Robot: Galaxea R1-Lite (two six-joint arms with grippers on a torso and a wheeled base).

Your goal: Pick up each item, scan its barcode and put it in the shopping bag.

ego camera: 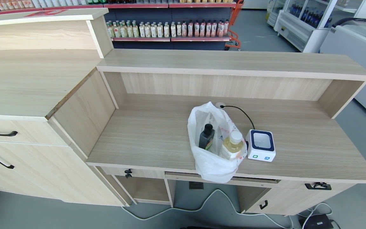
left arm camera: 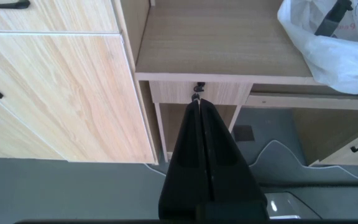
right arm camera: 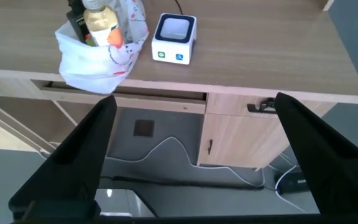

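You have the wooden counter [ego camera: 157,133] with the white shopping bag [ego camera: 213,170] at its front edge, mouth opening upward and base lapping over the edge. The scanner [ego camera: 260,145] sits just beside it, window facing up. In the bag a dark bottle [ego camera: 206,137] and a yellow bottle [ego camera: 233,145] stand upright, caps up. Your left gripper [left arm camera: 196,102] is pinched closed on nothing, and your right gripper [right arm camera: 196,101] is spread wide.

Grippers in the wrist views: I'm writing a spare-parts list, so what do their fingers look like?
The left gripper and right gripper both have plain, unmarked black fingers, smooth-surfaced, broad at the base and tapering to narrow tips.
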